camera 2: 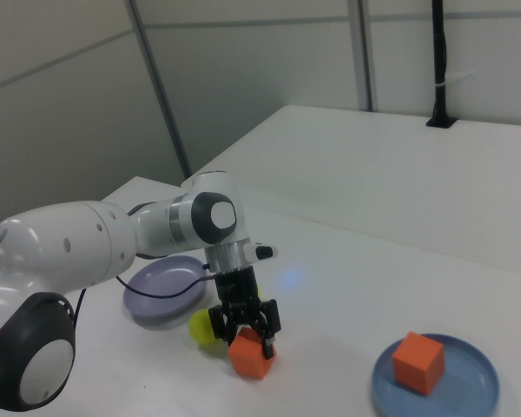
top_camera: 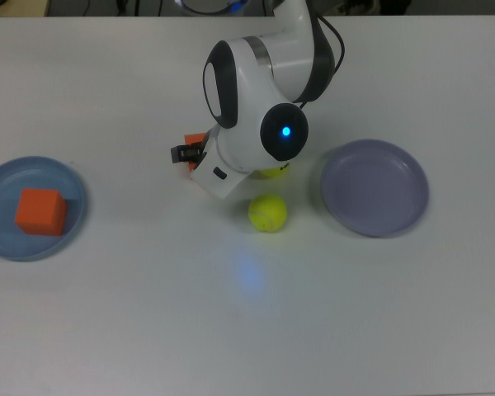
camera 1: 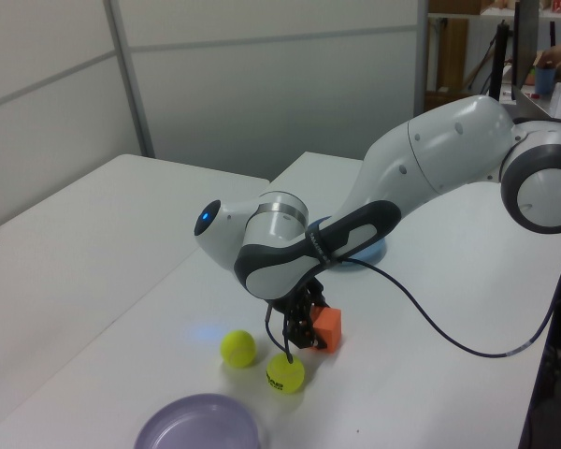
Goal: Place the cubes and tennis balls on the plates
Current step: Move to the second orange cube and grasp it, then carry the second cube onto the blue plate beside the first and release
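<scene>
One orange cube (camera 2: 251,359) rests on the table, and my gripper (camera 2: 244,334) is lowered over it, open, with a finger on each side of its top. In the top view only a corner of this cube (top_camera: 195,140) shows beside the arm. The marked tennis ball (camera 1: 285,374) lies just beside the cube (camera 1: 326,326). The other tennis ball (top_camera: 268,212) lies free nearby. A second orange cube (top_camera: 41,211) sits on the light blue plate (top_camera: 73,189). The lavender plate (top_camera: 374,187) holds nothing.
The arm's white body hangs over the middle of the table and hides the marked ball (top_camera: 274,172) in part in the top view. Its black cable (camera 1: 449,327) loops above the table in the left view.
</scene>
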